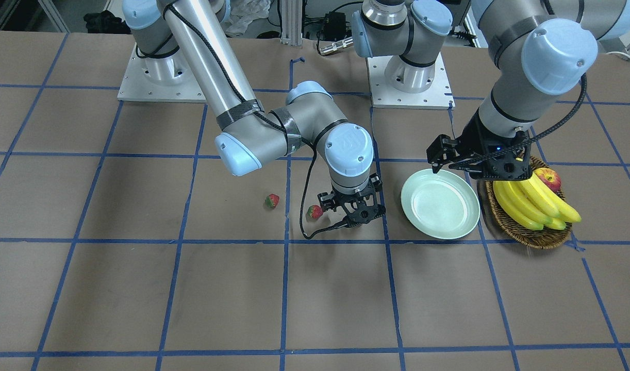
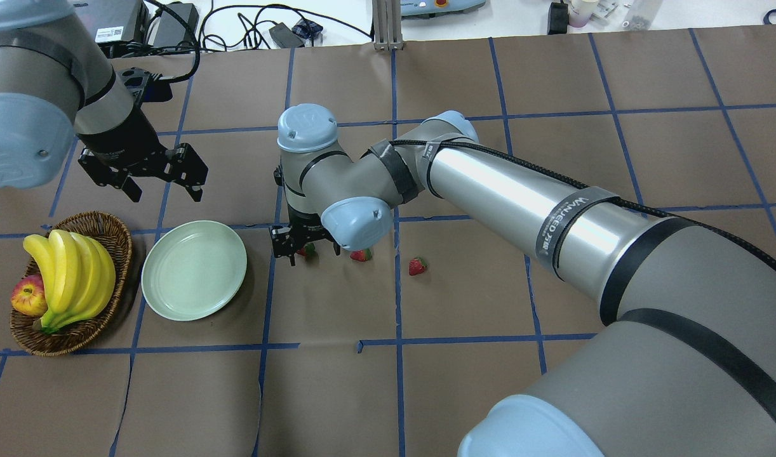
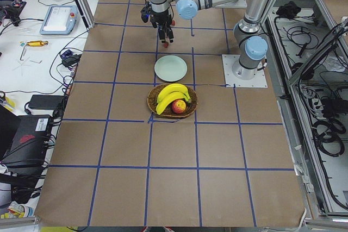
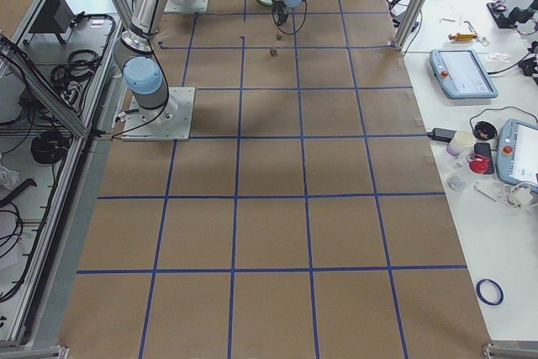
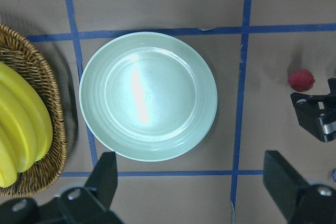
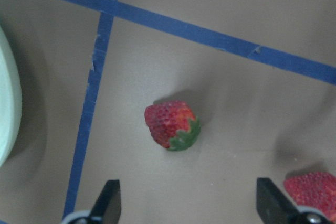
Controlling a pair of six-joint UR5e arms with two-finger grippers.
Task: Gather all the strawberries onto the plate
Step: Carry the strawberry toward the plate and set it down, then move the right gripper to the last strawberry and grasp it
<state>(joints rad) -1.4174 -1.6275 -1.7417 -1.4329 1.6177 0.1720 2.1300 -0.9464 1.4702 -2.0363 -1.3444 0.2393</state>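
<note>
Strawberry, red, dimpled, green-capped, lies near glossy mint plate.

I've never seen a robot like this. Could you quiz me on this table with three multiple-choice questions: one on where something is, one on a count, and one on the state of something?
1. Where does the plate sit?
A) between the basket and the strawberries
B) inside the basket
C) beyond the strawberries

2. How many strawberries lie in the plate?
A) three
B) one
C) none

3. The right claw over the nearest strawberry is:
A) shut on it
B) open
C) shut and empty

Answers:
1 A: the basket is on one side of the plate and the strawberries are on the other.
2 C: the plate is bare and all three lie on the table.
3 B: its fingers stand apart and do not touch the nearest strawberry.
</note>
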